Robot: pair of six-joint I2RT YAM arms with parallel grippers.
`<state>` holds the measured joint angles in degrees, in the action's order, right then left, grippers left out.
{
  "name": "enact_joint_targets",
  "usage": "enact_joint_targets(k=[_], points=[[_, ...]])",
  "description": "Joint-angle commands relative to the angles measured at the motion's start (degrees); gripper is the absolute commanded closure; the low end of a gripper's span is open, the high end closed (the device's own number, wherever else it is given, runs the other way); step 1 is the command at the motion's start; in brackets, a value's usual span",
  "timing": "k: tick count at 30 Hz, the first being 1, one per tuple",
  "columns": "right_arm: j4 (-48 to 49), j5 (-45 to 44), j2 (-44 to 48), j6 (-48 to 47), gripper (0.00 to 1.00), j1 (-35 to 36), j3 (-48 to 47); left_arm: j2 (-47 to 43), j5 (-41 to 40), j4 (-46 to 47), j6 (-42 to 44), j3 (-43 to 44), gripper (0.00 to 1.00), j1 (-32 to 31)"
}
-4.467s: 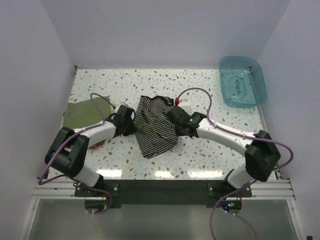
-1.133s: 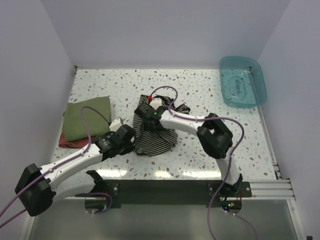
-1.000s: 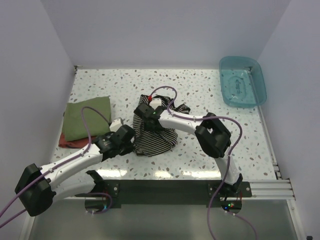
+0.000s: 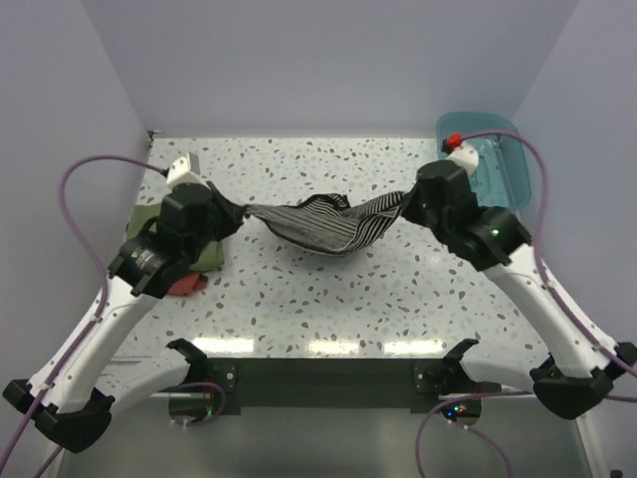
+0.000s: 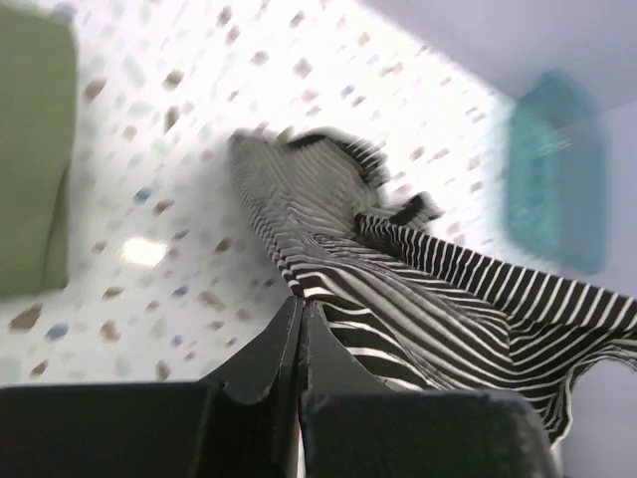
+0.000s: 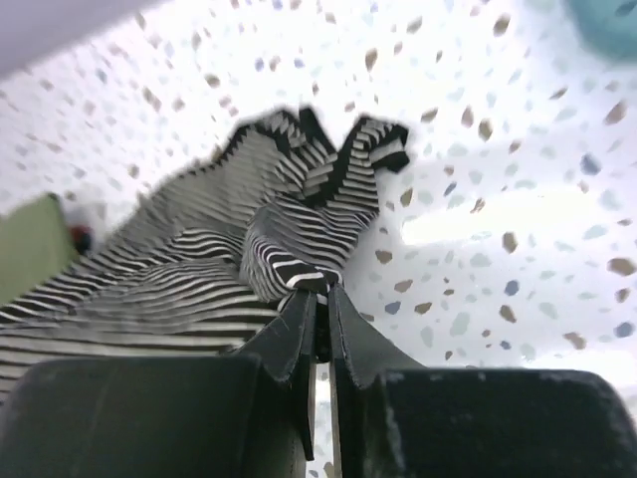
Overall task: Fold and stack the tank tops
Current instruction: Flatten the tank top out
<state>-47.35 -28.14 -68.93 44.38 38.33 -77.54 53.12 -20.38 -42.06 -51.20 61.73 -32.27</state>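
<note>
Top external view: my left gripper and right gripper are each clamped on one end of the striped tank top, which sags over mid-table. Lower both ends evenly. Wrist views are blurred, so the hem is probably uneven.

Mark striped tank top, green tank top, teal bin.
striped tank top [image 4: 323, 227], top external view, sagging middle.
green tank top [image 5: 35, 149], left wrist view, folded flat face.
teal bin [image 4: 498, 164], top external view, bare floor.
</note>
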Motion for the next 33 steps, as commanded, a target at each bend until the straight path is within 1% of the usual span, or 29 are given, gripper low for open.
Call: enact_joint_targets(k=[1, 3, 4, 6, 7, 9, 12, 14, 18, 19, 20, 21, 22, 23, 24, 25, 26, 27, 28, 29, 30, 31, 32, 33], points=[[-5.46, -4.72, 5.90, -7.19, 1.00, -0.97, -13.80, 1.54, -1.24, 1.63, 7.08, 16.86, 1.00, 0.54], [-7.48, -6.65, 6.61, -10.43, 1.00, -0.97, -20.17, 2.51, -0.63, 2.33, 7.95, 22.44, 1.00, 0.54], [-7.49, -6.75, 7.66, -11.76, 1.00, -0.97, -25.16, 2.69, -0.54, 3.64, 8.13, 27.08, 1.00, 0.54], [-6.62, -7.10, 8.63, -14.65, 1.00, -0.97, -29.06, 2.25, 0.86, 7.06, 8.83, 31.75, 1.00, 0.54], [-5.92, -6.67, 9.42, -15.46, 1.00, -0.97, -32.03, 2.25, 1.13, 7.95, 8.84, 33.17, 1.00, 0.54], [-4.16, -6.31, 10.12, -17.39, 1.00, -0.97, -35.03, 2.77, 1.57, 9.27, 9.19, 37.03, 1.00, 0.54], [-2.14, -5.00, 10.13, -18.71, 1.00, -0.97, -36.54, 4.88, 0.79, 8.93, 9.98, 41.60, 1.00, 0.54], [-1.43, -4.38, 8.82, -18.89, 1.00, -0.97, -36.37, 6.20, -0.70, 9.02, 10.24, 42.76, 1.00, 0.54], [1.73, -5.61, 5.04, -19.94, 1.00, -0.97, -32.08, 8.92, -2.21, 12.52, 11.47, 41.02, 1.00, 0.54], [2.78, -5.78, 4.07, -20.21, 1.00, -0.97, -31.28, 11.36, -2.03, 13.14, 12.00, 40.57, 1.00, 0.54], [3.75, -5.26, 1.10, -20.65, 1.00, -1.06, -30.75, 12.95, -0.64, 13.67, 12.26, 40.31, 1.00, 0.72], [5.33, -4.13, -0.67, -21.35, 1.00, -1.41, -30.66, 14.62, 1.03, 15.33, 12.61, 39.87, 1.00, 1.85], [5.95, -2.55, -2.95, -21.61, 1.00, -3.50, -31.09, 18.03, 3.39, 16.65, 12.88, 39.61, 1.00, 2.99], [6.48, -0.27, -5.06, -21.44, 1.00, -5.26, -31.70, 19.90, 9.16, 18.14, 13.05, 39.43, 1.00, 4.48], [8.14, 6.54, -9.78, -20.57, 1.00, -7.19, -33.02, 21.91, 12.70, 21.81, 13.23, 39.51, 1.00, 8.07], [9.20, 9.30, -12.26, -20.13, 1.00, -10.95, -33.90, 26.63, 16.30, 23.68, 12.97, 40.12, 1.00, 10.02], [9.82, 12.03, -14.72, -19.69, 1.00, -12.56, -35.56, 29.47, 23.91, 25.17, 12.71, 41.44, 1.00, 11.86], [10.26, 15.36, -20.58, -19.42, 1.00, -13.71, -40.28, 32.63, 27.12, 27.02, 12.44, 46.32, 1.00, 15.10], [10.61, 16.79, -22.98, -19.51, 1.00, -15.02, -42.93, 39.53, 29.59, 27.03, 12.18, 50.11, 1.00, 16.52], [10.88, 17.93, -25.70, -19.42, 1.00, -15.64, -45.74, 43.26, 34.57, 26.77, 12.00, 54.50, 1.00, 17.67], [10.62, 18.82, -27.91, -19.33, 1.00, -16.17, -52.39, 46.86, 37.06, 26.42, 11.48, 64.29, 1.00, 19.68], [10.27, 20.56, -32.11, -19.24, 1.00, -16.96, -56.02, 53.77, 39.26, 25.98, 10.08, 69.96, 1.00, 20.57], [9.22, 20.76, -33.89, -19.24, 1.00, -17.14, -59.80, 56.80, 42.76, 25.63, 9.11, 80.28, 1.00, 21.45], [8.51, 21.02, -35.47, -19.33, 1.00, -17.41, -67.14, 59.44, 44.53, 26.93, 7.45, 83.95, 1.00, 23.20]])
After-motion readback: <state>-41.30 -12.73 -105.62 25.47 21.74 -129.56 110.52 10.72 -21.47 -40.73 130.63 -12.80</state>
